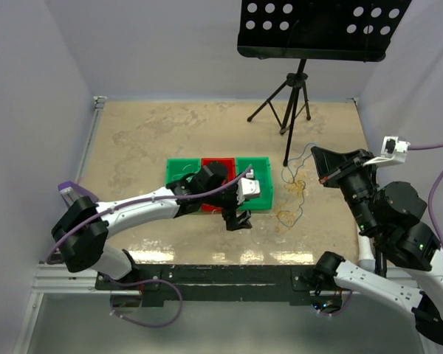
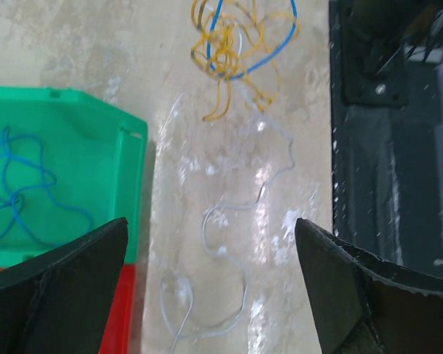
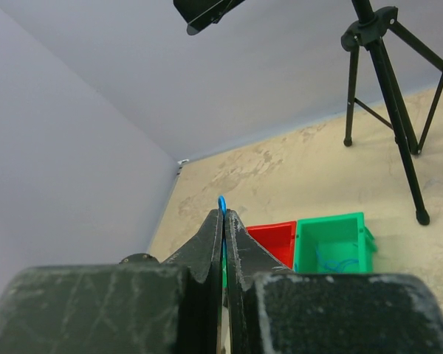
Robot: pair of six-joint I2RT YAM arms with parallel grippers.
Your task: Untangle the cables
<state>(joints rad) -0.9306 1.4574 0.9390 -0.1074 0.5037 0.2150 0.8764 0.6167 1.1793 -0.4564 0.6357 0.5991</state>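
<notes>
Grippers: my left gripper point(image 2: 210, 228) is spread as wide as it goes with nothing in it, hovering over the table point(image 2: 81, 44). My right gripper point(image 3: 224, 214) is up in the air, pinched tight on a blue cable point(image 3: 221, 200) that pokes out at the tips.
Right under the left one: whitish cable point(image 2: 291, 155), lying loose in squiggles on the table between my fingers, just beside the green bin point(image 2: 59, 92).
Further out: tangle point(image 2: 225, 51) of orange-yellow and blue cables. The whitish one runs up to it, but I can't tell if it's actually hooked in. A coiled blue cable point(image 2: 15, 184) sits in the green bin.
Risk 1: the whitish cable is super thin and pale on a shiny table, so I reckon I could close on nothing or scrape my fingertips going low enough.
Risk 2: if its far end is caught in the tangle, dragging it probably just tightens the knot or slides the whole clump along.
Risk 3: my right gripper pulling on the blue cable at the same time could cinch the loops, or the strand could slip out.
Risk 4: the green bin is close to one of my fingers, so it's easy to bump on a sideways move.
</notes>
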